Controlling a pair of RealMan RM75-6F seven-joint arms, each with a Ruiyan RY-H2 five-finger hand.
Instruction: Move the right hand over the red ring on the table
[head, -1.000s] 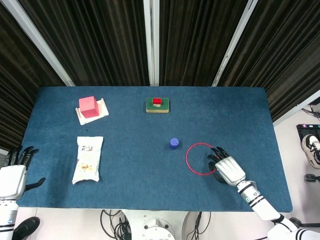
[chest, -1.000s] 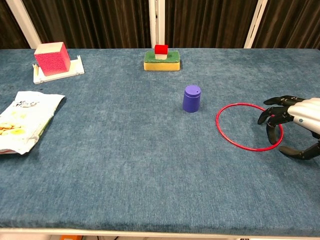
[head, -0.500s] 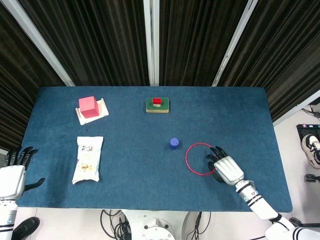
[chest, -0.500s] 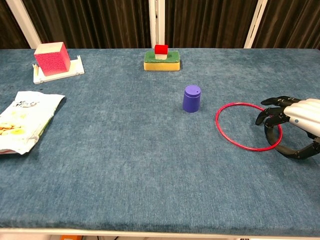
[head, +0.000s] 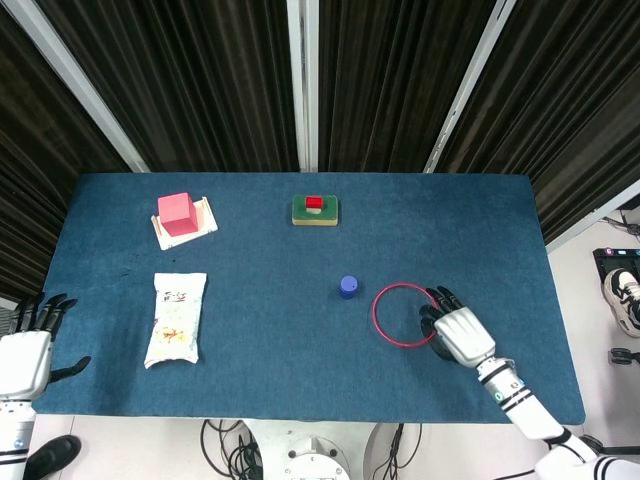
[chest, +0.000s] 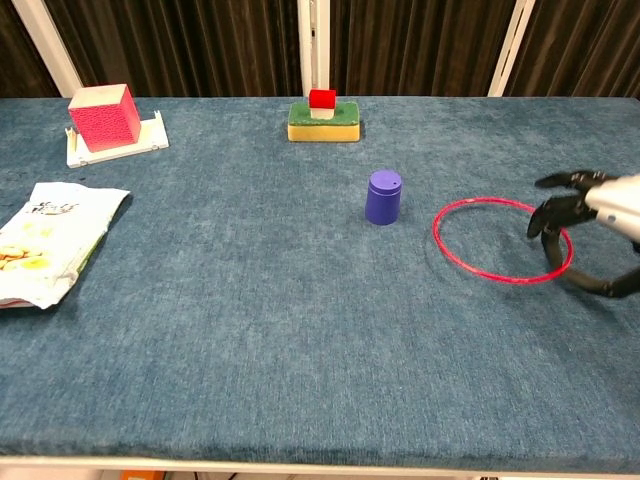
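Head view. The blue surface (head: 250, 330) carries a pink cube (head: 177, 213) on a white tray (head: 205, 218) at far left, a snack bag (head: 176, 318) nearer the front left, and a green sponge (head: 315, 211) topped by a small red block (head: 314, 202) at the far centre. A purple cup (head: 348, 287) stands upright just left of the red ring (head: 402, 316), apart from it. The ring lies right of centre. Nothing is seen between the ring and the right hand (head: 458, 331). That hand is placed at the ring's right edge, back upward, dark fingers (head: 438, 299) spread and reaching over the rim; the ring is grasped. The left hand (head: 27, 350) is held off the surface's front left corner, fingers apart, empty.

Chest view. The cup (chest: 383, 196) is seen left of the ring (chest: 501, 240), with a clear gap. The sponge (chest: 324, 121) and block (chest: 322, 98) lie behind; cube (chest: 103, 116), tray (chest: 150, 135) and bag (chest: 45, 241) sit at left on the surface (chest: 280, 330). The right hand (chest: 592, 230) enters from the right frame edge, fingers curved downward above the ring's right rim, thumb low beside it. The hand grips the ring. The left hand is outside this view.
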